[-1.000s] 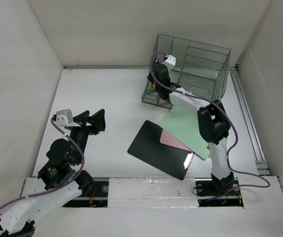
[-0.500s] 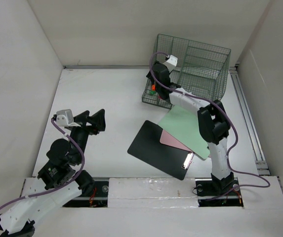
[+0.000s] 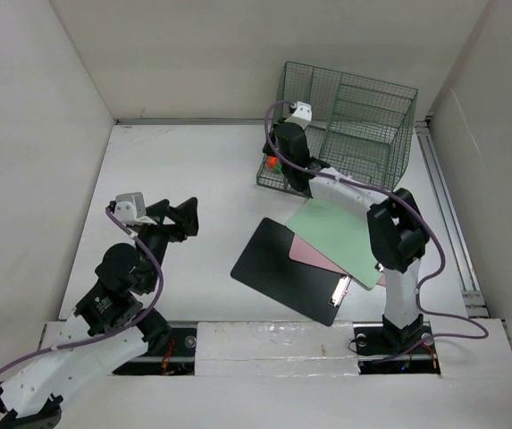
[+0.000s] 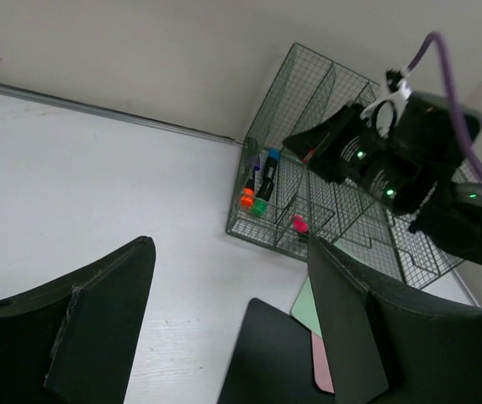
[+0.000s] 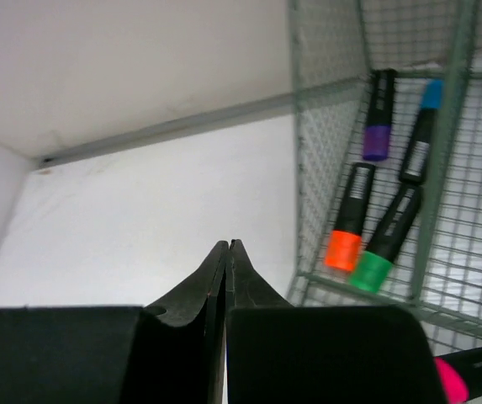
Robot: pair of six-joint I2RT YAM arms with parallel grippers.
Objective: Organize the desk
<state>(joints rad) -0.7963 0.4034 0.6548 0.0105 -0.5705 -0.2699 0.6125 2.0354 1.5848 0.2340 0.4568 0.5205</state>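
The desk is a white tabletop between white walls. A dark green wire rack stands at its far right, and several markers with orange, green, blue and purple caps lie in the rack's front tray. My right gripper hovers at the tray's left end with its jaws shut tight on nothing; in the left wrist view the right gripper points left above the tray. My left gripper is open and empty over the bare left side of the desk, and it faces the rack.
A black clipboard lies near the right arm's base, with a green sheet and a pink sheet overlapping it. A pink-capped marker sits in the tray nearer the clipboard. A metal rail runs along the right wall.
The right gripper's jaws have closed and it has shifted slightly left and toward the front above the tray. The left arm has moved a little right and forward, still open.
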